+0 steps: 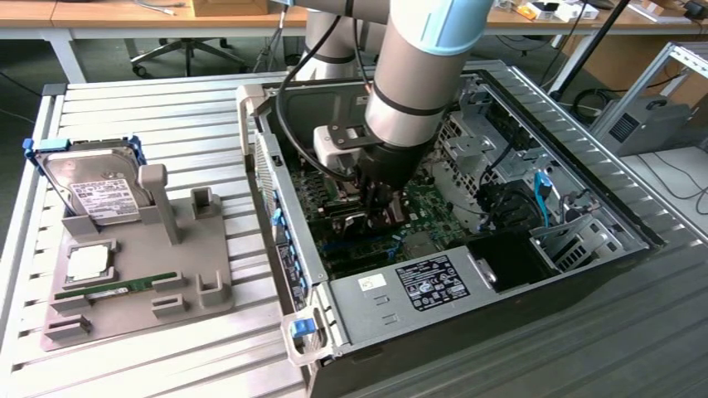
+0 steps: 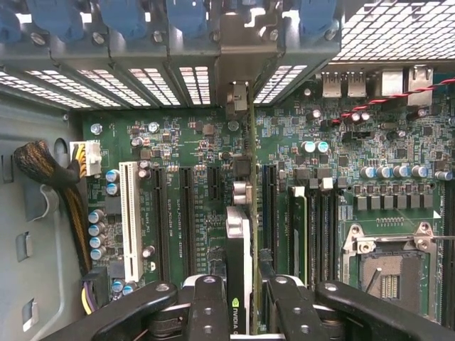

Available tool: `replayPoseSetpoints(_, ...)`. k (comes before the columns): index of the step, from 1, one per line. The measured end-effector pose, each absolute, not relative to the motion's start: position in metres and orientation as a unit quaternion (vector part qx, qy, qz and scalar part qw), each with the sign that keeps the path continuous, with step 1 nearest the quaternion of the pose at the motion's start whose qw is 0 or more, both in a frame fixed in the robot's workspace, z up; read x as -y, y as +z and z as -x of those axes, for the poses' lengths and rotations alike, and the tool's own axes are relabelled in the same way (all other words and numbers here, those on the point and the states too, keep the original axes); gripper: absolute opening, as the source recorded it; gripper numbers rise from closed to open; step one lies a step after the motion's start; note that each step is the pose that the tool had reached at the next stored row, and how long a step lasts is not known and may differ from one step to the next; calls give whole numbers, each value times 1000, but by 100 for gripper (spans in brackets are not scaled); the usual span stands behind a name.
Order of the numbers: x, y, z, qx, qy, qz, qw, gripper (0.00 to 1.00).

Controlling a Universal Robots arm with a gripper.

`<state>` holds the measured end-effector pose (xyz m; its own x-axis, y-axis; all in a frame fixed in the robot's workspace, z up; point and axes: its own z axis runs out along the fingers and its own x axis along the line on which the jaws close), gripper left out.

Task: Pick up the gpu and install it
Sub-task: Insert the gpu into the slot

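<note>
The gpu (image 2: 245, 234) is seen edge-on in the wrist view, a thin green board with a black cooler side. My gripper (image 2: 242, 305) is shut on it, with one black finger (image 2: 206, 302) on each side. The card stands upright over the green motherboard (image 2: 185, 142), between the long black expansion slots (image 2: 187, 213), and its silver bracket end (image 2: 238, 96) reaches the rear slot openings. In the exterior view the gripper (image 1: 376, 211) is low inside the open computer case (image 1: 443, 282), just above the board. Whether the card's edge is touching a slot cannot be told.
A white slot (image 2: 130, 220), a cable bundle (image 2: 50, 170) and the bare processor socket (image 2: 387, 273) flank the card. Outside the case, a grey fixture (image 1: 133, 290) holds a hard drive (image 1: 94, 186), a processor chip (image 1: 89, 261) and a memory stick (image 1: 116, 288).
</note>
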<state>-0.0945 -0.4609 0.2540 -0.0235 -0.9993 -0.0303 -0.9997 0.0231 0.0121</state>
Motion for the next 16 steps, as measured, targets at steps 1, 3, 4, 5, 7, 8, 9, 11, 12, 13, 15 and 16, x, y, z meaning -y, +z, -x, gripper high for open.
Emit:
replayPoseSetpoints(1,461,254,95,-715,15,699,7,27)
replayPoseSetpoints(3,461,253,95,-715,15,699,7,27)
replayPoseSetpoints(4,461,253,95,-715,15,699,7,27)
replayPoseSetpoints(5,461,253,95,-715,15,699,7,27)
replayPoseSetpoints(7,461,253,95,-715,15,699,7,27)
replayPoseSetpoints(8,461,253,95,-715,15,699,7,27)
replayPoseSetpoints(9,461,253,95,-715,15,699,7,27)
replayPoseSetpoints(11,461,253,95,-715,15,699,7,27)
replayPoseSetpoints(12,461,253,95,-715,15,699,7,27)
replayPoseSetpoints(13,461,253,95,-715,15,699,7,27)
replayPoseSetpoints(15,461,253,95,-715,15,699,7,27)
replayPoseSetpoints(16,461,253,95,-715,15,699,7,27)
